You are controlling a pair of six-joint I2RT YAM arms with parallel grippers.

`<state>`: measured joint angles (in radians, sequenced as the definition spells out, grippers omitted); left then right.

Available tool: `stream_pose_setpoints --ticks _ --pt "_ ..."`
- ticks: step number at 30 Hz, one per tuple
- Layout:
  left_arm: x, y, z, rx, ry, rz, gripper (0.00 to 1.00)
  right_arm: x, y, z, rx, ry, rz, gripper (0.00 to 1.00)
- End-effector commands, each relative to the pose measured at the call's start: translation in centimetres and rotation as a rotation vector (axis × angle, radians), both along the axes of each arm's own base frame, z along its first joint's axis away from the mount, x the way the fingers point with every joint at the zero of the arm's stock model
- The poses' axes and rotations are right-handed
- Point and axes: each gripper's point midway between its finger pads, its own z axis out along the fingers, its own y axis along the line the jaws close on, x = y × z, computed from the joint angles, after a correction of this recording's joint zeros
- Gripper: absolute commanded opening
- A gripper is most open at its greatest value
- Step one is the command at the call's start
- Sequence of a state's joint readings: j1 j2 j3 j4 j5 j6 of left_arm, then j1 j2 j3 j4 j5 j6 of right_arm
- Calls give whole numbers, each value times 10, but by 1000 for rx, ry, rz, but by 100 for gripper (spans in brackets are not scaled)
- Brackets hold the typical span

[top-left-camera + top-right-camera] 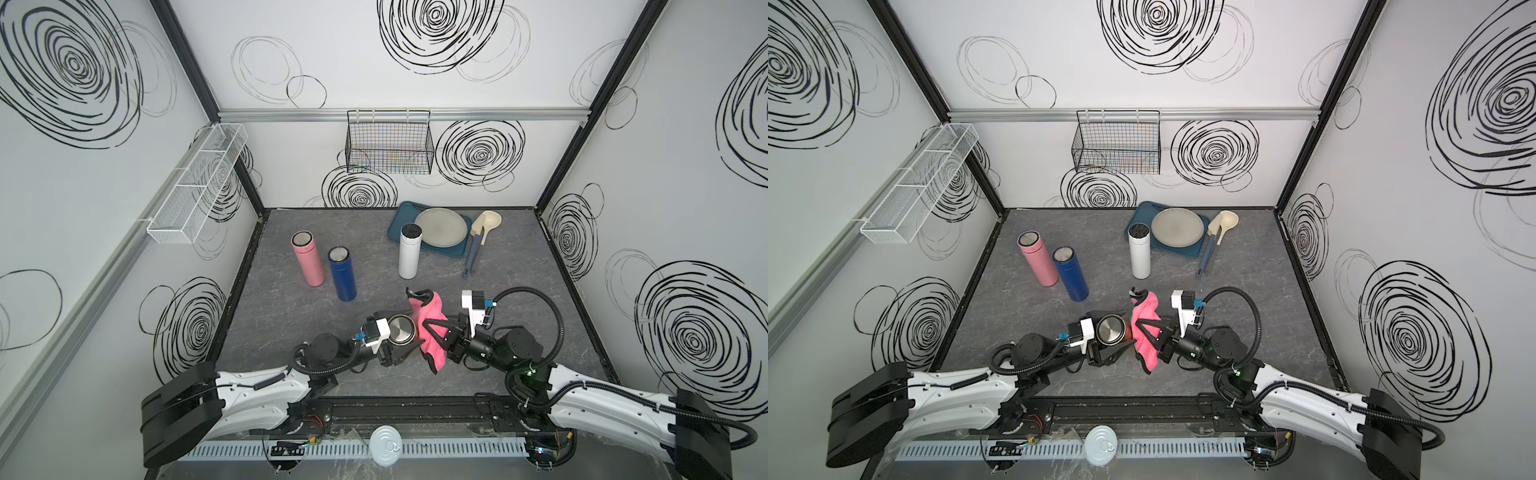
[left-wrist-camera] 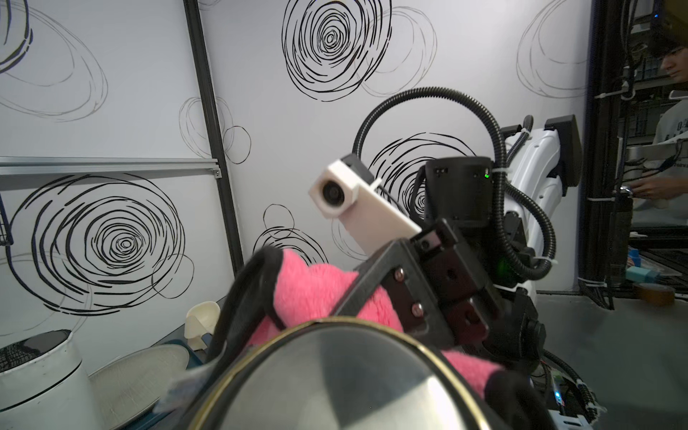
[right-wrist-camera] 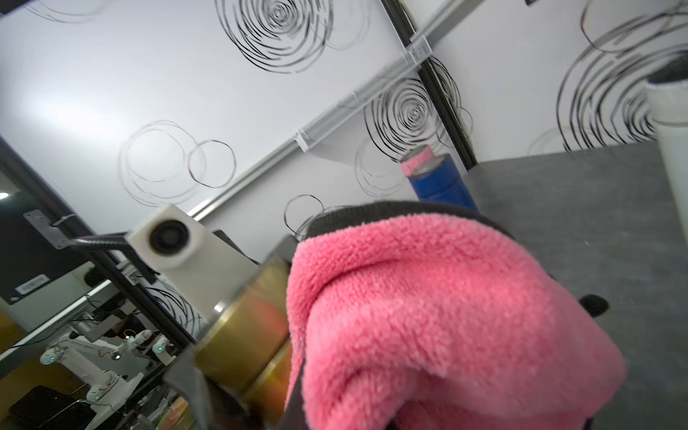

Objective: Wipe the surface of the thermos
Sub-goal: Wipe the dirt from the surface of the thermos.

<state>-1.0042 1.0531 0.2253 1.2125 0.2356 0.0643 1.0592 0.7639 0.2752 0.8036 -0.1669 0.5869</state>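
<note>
Left pincer (image 1: 394, 338) is clamped around a gold-coloured metal thermos (image 1: 402, 329), held near the front middle of the dark grey marbled tabletop (image 1: 291, 332). The thermos's shiny steel end is turned up toward both top views. It is lifted, clear of the surface. Touching its right side is a fluffy pink cloth with black edging (image 1: 428, 309), bunched and draped against the gold wall. Right pincer (image 1: 434, 330) is closed on that cloth, its black fingers pinching the pile just beside the thermos. Farther back, well apart from the arms, stand a tall pink flask (image 1: 307, 259), a dark blue flask (image 1: 342, 274) and a white flask (image 1: 409, 253), then a blue tray (image 1: 399, 220) carrying a round grey plate (image 1: 441, 227).

Likely troubles: the thermos wall is smooth and round, so a sideways push from the cloth could turn it or slide it out of the left grip. The cloth hangs loosely, so a trailing fold may snag or wipe nothing. The two pincers sit very near each other, and a long stroke could knock them together.
</note>
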Motion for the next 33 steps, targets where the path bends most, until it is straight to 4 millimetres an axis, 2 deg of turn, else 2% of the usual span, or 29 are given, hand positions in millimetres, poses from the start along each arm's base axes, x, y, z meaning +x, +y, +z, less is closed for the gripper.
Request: stream_pose_setpoints --ticks 1,3,10,12,14,17,22,25,28,31,33 --pt "-10 3 46 -110 -123 -47 0 -19 5 32 61 -82 77 0" --pt "-12 2 44 -98 -128 -69 0 -15 9 20 34 -60 65 0" --pt "-13 -3 41 -58 -125 -96 0 7 8 -71 -111 129 -30 0" --pt "-14 -4 41 -54 -127 -101 0 9 6 -85 -135 154 -46 0" --pt "-13 -3 41 -58 -126 -98 0 11 5 -87 -140 156 -62 0" --pt "-13 -2 43 -64 -128 -91 0 13 3 -76 -118 134 -71 0" --pt "-14 -2 44 -63 -133 -95 0 -2 17 -8 -40 -1 16 0" --pt "-13 -2 44 -61 -132 -93 0 -15 23 16 -8 -63 53 0" --pt "-13 -1 43 -57 -134 -88 0 -13 27 4 -27 -45 44 0" --pt "-14 0 44 -57 -140 -84 0 0 30 -41 -98 49 6 0" --pt "-14 0 46 -60 -143 -83 0 7 30 -84 -180 132 -24 0"
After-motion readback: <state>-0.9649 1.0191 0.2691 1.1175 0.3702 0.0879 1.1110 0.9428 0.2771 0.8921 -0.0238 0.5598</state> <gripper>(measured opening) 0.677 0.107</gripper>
